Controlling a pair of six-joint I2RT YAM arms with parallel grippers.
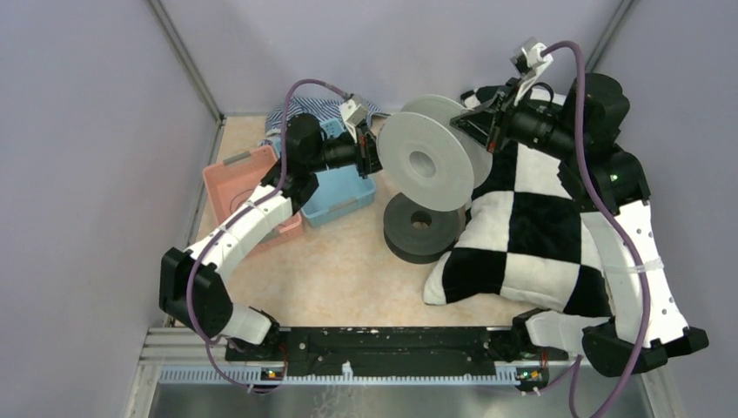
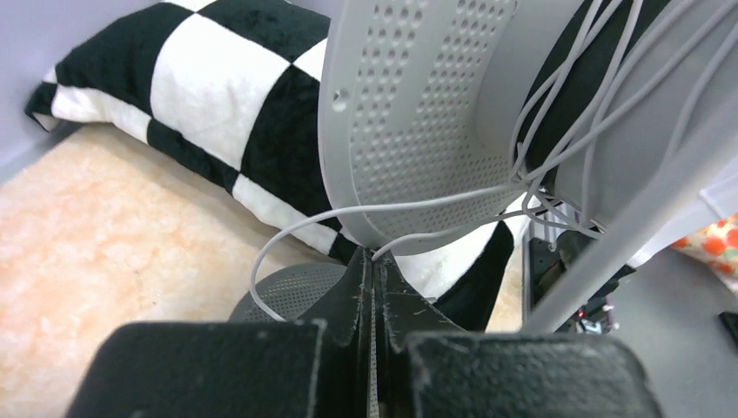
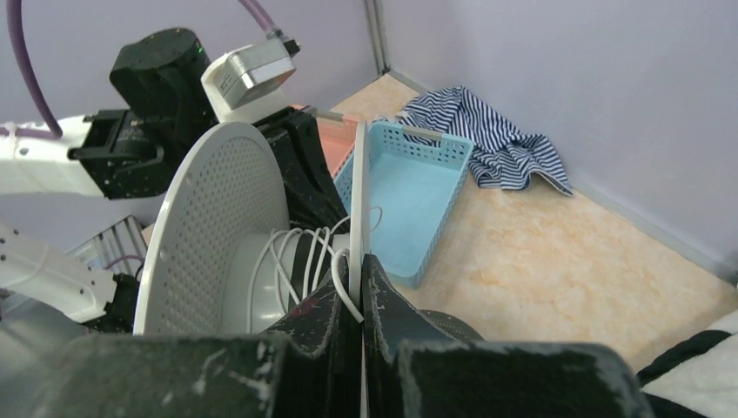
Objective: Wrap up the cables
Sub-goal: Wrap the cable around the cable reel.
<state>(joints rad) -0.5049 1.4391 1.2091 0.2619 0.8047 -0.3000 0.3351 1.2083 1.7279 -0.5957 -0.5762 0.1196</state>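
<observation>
A white perforated spool hangs in the air between both grippers, above the table. The thin white cable is wound in loose turns round its hub. One strand runs down into my left gripper, which is shut on it just under the spool's rim. A slack loop of the cable droops to the left of the jaws. My right gripper is shut on the edge of the spool's far flange, with a cable turn lying against its left finger.
A dark grey spool lies flat on the table under the white one. A black-and-white checkered pillow fills the right side. A blue basket, a pink basket and a striped cloth sit at the back left.
</observation>
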